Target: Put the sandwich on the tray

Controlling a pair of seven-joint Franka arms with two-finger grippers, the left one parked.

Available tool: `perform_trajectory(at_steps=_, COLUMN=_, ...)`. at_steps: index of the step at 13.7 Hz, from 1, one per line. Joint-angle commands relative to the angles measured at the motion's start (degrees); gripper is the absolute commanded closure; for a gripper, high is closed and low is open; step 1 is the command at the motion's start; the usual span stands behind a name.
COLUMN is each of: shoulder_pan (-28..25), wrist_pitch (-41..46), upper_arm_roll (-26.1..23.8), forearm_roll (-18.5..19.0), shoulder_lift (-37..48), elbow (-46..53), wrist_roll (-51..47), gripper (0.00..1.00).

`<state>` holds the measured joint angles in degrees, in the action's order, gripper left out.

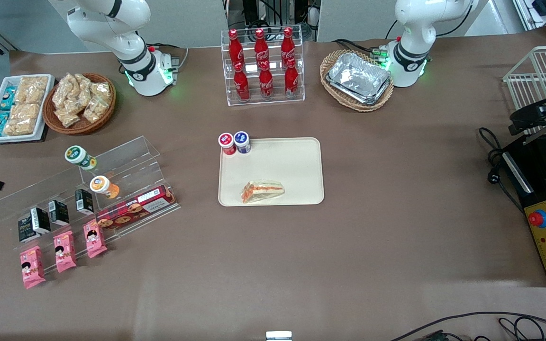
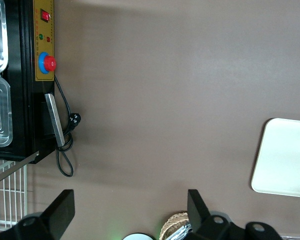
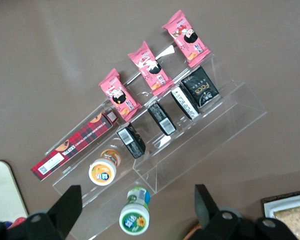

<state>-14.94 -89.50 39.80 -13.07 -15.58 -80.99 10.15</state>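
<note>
The gripper point(image 3: 137, 212) is high over the clear snack rack point(image 3: 190, 135). Its fingers point(image 3: 70, 202) are wide open and hold nothing. The sandwich point(image 1: 262, 191) lies on the tray point(image 1: 296, 161), at the edge nearest the camera, long side along that edge. The job looks done, so the arm only needs to park.

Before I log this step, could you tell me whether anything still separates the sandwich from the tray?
Nothing visible does: the sandwich already lies on the tray, nearer the front camera than the two small jars. The gripper hangs open above the clear snack rack.
</note>
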Motion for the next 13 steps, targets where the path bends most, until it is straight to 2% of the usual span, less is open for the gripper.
perform_trajectory(at_steps=1, shoulder_pan=1.4, wrist_pitch=5.03, upper_arm_roll=-0.95, forearm_roll=2.0, shoulder_lift=0.28, elbow=4.61, wrist_roll=0.22, gripper=0.0)
perform_trajectory(at_steps=3, shoulder_pan=1.23, wrist_pitch=7.4, upper_arm_roll=-1.3, forearm_roll=3.4, shoulder_lift=1.86, elbow=5.93, wrist_roll=0.14, gripper=0.0)
perform_trajectory(at_steps=7, shoulder_pan=2.71, wrist_pitch=10.22, upper_arm_roll=-9.63, forearm_roll=10.07, shoulder_lift=7.14, elbow=6.02, wrist_roll=0.05, gripper=0.0)
perform_trajectory(at_steps=9, shoulder_pan=8.22, wrist_pitch=10.49, upper_arm_roll=-16.91, forearm_roll=12.19, shoulder_lift=8.19, elbow=5.94, wrist_roll=-0.48, gripper=0.0)
perform_trajectory(at_steps=13, shoulder_pan=21.32, wrist_pitch=10.14, upper_arm_roll=-29.84, forearm_roll=12.37, shoulder_lift=8.2, elbow=5.94, wrist_roll=-0.39, gripper=0.0)
